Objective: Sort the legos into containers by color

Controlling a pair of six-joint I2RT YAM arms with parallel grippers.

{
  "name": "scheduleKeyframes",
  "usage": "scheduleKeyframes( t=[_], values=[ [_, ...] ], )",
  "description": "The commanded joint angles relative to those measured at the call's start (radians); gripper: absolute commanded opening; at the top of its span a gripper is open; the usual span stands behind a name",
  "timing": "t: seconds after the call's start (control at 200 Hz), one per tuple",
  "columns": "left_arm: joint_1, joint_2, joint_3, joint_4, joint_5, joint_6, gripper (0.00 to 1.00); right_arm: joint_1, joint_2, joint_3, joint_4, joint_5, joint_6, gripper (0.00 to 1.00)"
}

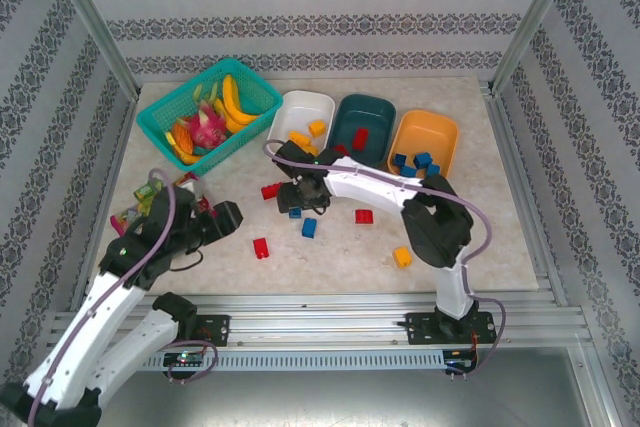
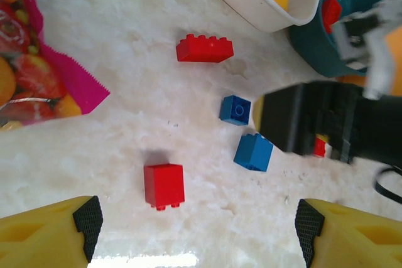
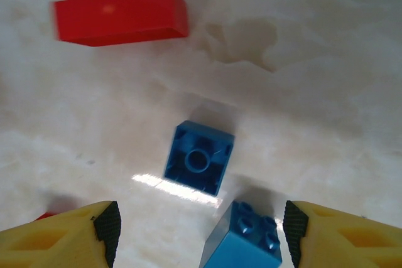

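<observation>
Hovering right gripper (image 3: 196, 227) spread wide above upturned blue brick (image 3: 199, 158), left gripper (image 2: 195, 221) spread wide near red brick (image 2: 164, 185).

2 white arms (image 1: 365, 184), black joints (image 1: 435, 229), purple cables (image 1: 168, 209).

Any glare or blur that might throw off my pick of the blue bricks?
Right wrist view: glare on the table touches the near edge of the upturned blue brick; the long red brick is slightly smeared. Left wrist view: a glare strip at the bottom edge, and the right arm is blurred. Top view: even, soft light.
</observation>
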Motion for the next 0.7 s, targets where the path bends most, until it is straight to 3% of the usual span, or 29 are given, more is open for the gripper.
scheduleKeyframes(
  t=[0.0, 0.17, 0.694],
  values=[
    [-0.006, -0.072, -0.026, -0.094, 0.002, -0.052, 0.83, 0.014, 0.06, 0.077, -0.053, 0.056, 0.095, 0.71],
    [-0.007, -0.101, -0.008, -0.133, 0.01, -0.042, 0.83, 0.029, 0.165, 0.163, -0.084, 0.058, 0.121, 0.71],
    [-0.007, -0.074, 0.023, -0.12, 0.035, 0.001, 0.81, 0.029, 0.272, 0.244, -0.151, 0.068, 0.193, 0.51]
  ],
)
